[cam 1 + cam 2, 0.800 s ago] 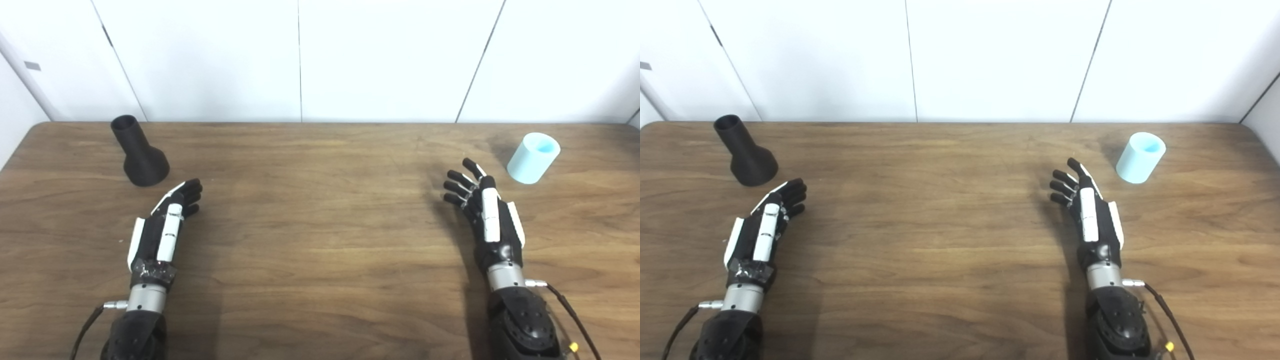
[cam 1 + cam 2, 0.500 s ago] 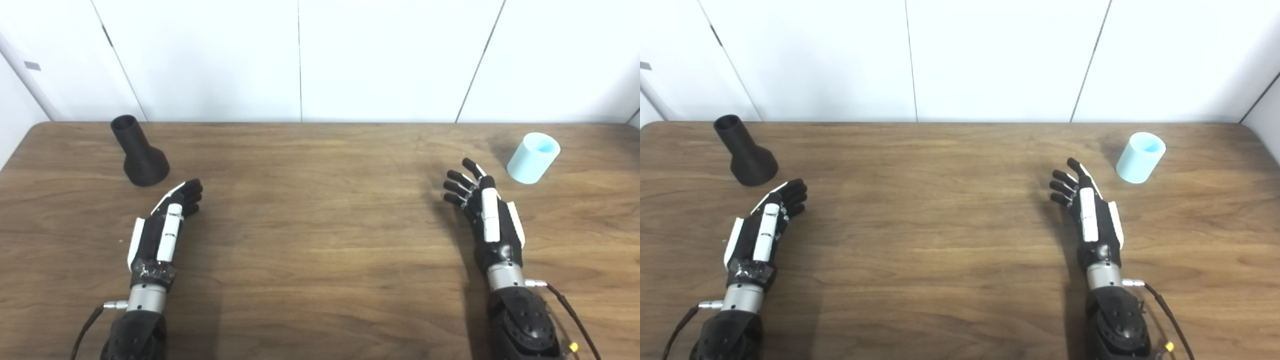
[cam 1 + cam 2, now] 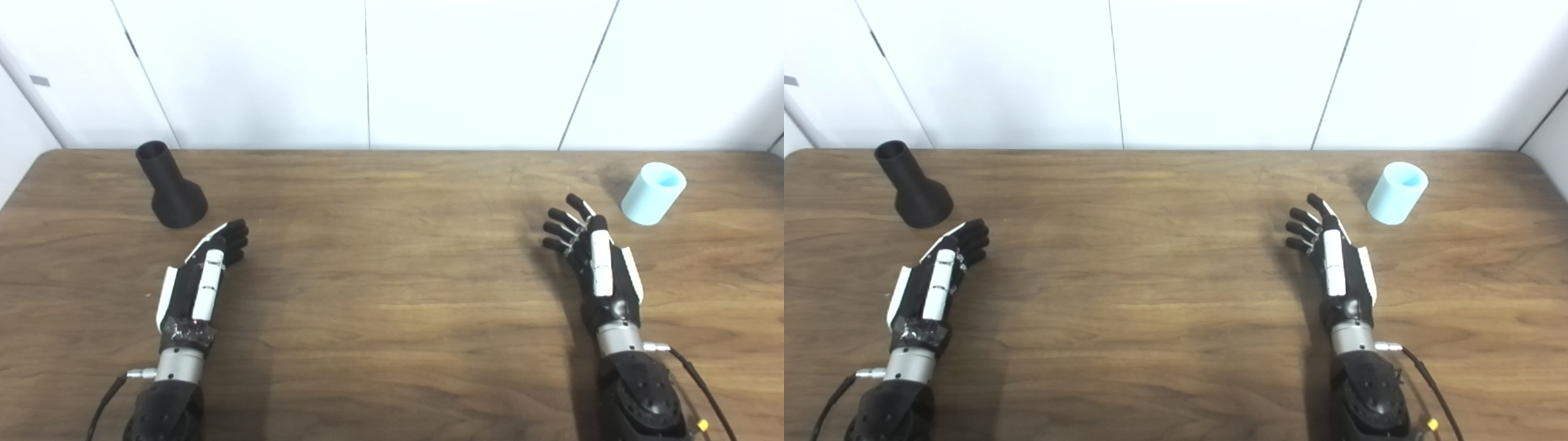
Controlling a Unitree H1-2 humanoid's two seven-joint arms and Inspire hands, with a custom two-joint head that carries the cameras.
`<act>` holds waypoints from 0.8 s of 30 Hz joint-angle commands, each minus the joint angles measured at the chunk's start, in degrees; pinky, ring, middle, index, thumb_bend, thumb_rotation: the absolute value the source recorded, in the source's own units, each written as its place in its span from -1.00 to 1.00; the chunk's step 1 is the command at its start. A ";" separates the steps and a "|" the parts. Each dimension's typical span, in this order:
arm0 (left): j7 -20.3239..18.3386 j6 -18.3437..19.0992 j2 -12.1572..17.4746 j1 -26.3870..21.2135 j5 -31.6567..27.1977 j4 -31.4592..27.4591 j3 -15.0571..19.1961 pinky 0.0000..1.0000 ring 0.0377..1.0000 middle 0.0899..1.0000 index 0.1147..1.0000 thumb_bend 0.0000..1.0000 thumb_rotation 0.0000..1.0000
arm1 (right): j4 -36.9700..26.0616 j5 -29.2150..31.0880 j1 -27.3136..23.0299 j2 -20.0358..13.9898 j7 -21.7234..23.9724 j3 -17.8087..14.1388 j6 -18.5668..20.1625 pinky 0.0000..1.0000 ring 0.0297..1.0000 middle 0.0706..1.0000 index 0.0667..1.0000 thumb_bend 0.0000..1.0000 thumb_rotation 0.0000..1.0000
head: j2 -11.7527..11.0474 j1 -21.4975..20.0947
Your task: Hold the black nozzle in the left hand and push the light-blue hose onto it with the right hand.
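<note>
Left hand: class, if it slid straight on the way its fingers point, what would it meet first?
Probably nothing: the left hand points up and right, passing right of the nozzle, over bare table toward the far edge.

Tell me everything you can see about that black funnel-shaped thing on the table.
The black nozzle is matte, plastic-looking and funnel-shaped: a wide round base flaring up into a narrower open tube. It stands on its base on the wooden table at the far left, its tube leaning away. Nothing grips it; the left hand lies nearby, apart.
</note>
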 commanded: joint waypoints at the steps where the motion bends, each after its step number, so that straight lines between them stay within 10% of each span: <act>1: 0.01 0.59 -0.50 2.21 -0.45 1.87 -0.29 0.71 0.68 0.62 0.54 -0.10 0.66 | 1.42 0.38 2.35 0.85 0.33 0.21 0.16 0.43 0.53 0.56 0.73 -0.02 1.00 | 0.03 -0.04; 24: -0.16 -0.78 -0.32 2.29 -0.69 2.64 -0.57 0.68 0.67 0.62 0.54 -0.04 0.62 | 2.23 -0.05 2.41 0.77 0.21 0.27 -0.88 0.36 0.51 0.54 0.72 -0.06 1.00 | -1.06 0.45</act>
